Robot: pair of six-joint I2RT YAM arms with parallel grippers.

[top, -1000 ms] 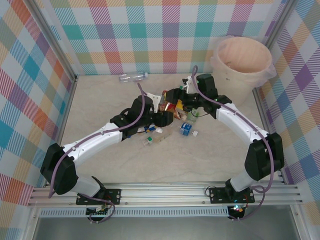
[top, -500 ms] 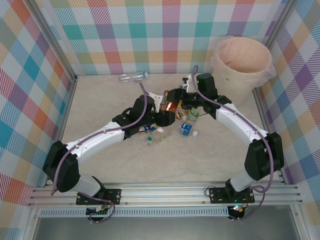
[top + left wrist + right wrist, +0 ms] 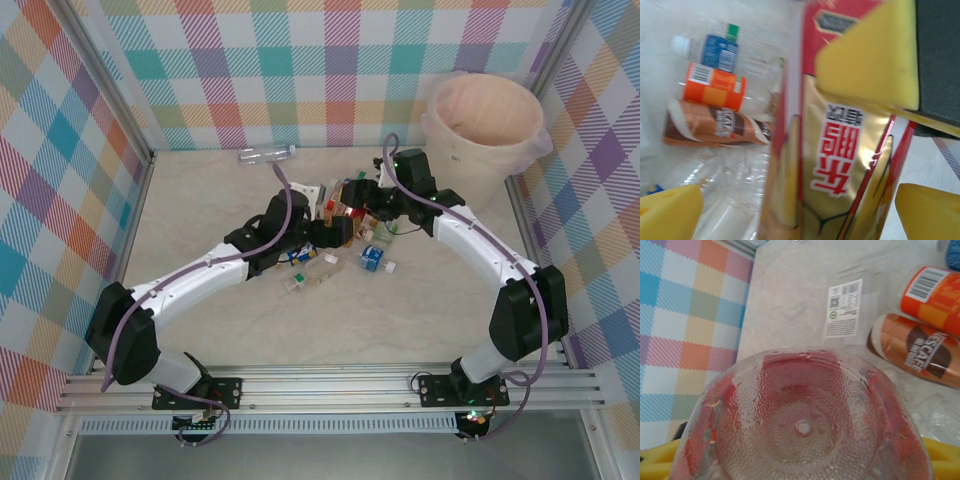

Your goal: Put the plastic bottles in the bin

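Note:
A plastic bottle with a red and gold label [image 3: 341, 211] hangs over the middle of the table, and my right gripper [image 3: 354, 203] is shut on it. Its dimpled clear base [image 3: 802, 425] sits between the right gripper's [image 3: 800, 462] yellow pads [image 3: 660, 460]. My left gripper [image 3: 797, 215] stands open around the same bottle [image 3: 840, 150], its pads [image 3: 667, 212] apart from the label. Below lie more plastic bottles: orange-labelled [image 3: 714, 86], blue-labelled [image 3: 720, 50], brown coffee [image 3: 715, 130] and a clear one [image 3: 730, 185]. The cream bin [image 3: 485, 115] stands at the far right.
A clear bottle [image 3: 266, 153] lies alone against the back wall. A blue-labelled bottle [image 3: 374, 258] and small ones [image 3: 305, 275] lie just in front of the grippers. Checked walls close in the table on three sides. Bare tabletop [image 3: 330, 330] lies nearer the arm bases.
My left gripper has opened and let go of the red and gold bottle. My right gripper closed on it and has shifted it slightly right.

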